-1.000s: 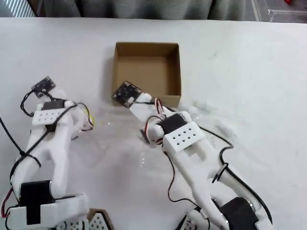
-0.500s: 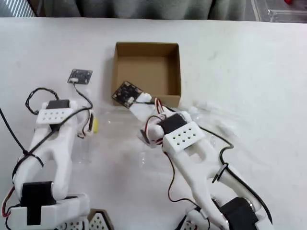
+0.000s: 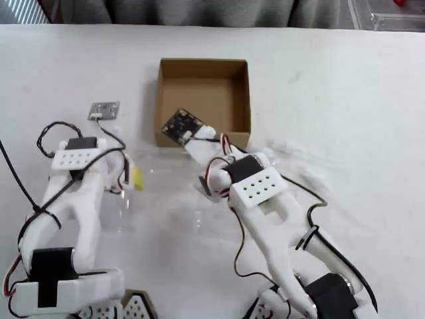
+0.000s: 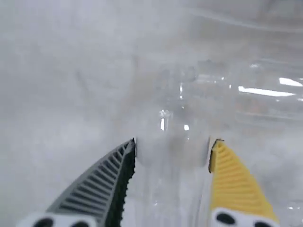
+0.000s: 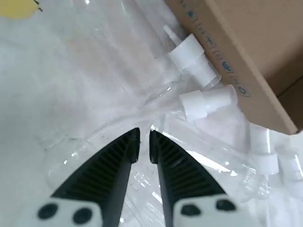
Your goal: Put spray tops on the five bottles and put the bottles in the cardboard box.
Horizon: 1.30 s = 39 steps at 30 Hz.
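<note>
A white tabletop point(image 3: 345, 86) carries everything. The right arm point(image 3: 265, 199) rises from 5 o'clock in the high view and the left arm point(image 3: 73, 193) from 8 o'clock. The open cardboard box point(image 3: 199, 100) sits at 12 o'clock, just beyond the right arm's wrist. The left jaws stand apart, one on each side of a clear bottle point(image 4: 173, 142) lying on the tabletop; I cannot tell whether they press it. The right jaws are almost closed with nothing between them, poised over more clear bottles point(image 5: 208, 153) lying in a cluster. White spray tops point(image 5: 191, 59) lie just beside the box's outer wall, at least one seated on a bottle neck.
</note>
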Tool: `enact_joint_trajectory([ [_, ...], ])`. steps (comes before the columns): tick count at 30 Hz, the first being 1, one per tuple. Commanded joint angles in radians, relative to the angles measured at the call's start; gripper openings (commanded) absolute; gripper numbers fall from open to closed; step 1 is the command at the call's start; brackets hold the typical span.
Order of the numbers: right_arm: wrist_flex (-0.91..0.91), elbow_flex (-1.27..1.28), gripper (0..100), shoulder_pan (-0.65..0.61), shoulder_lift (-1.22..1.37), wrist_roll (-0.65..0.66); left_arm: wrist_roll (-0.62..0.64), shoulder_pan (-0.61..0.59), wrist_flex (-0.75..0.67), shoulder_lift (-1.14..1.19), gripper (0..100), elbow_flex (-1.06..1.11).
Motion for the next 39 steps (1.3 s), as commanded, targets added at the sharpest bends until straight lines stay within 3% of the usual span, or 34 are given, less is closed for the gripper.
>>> enact_joint_trajectory([
  [1,-0.015,-0.006,1.8,0.008,-0.035,0.009,0.041,0.008,0.012,-0.004,25,-0.055],
  [12,-0.015,-0.005,1.8,0.008,-0.035,0.009,0.041,0.012,0.011,-0.002,25,-0.055],
  [19,-0.015,-0.005,1.8,0.008,-0.035,0.008,-0.04,0.047,0.014,-0.001,25,-0.054],
  [23,-0.015,-0.003,1.8,0.008,-0.035,0.005,-0.041,0.042,0.018,-0.001,26,-0.054],
  [26,-0.015,-0.003,1.8,0.008,-0.035,0.005,-0.034,0.039,0.044,-0.002,33,-0.058],
  [39,-0.03,-0.029,1.8,0.002,0.059,0.003,-0.008,0.005,0.041,-0.002,31,-0.077],
])
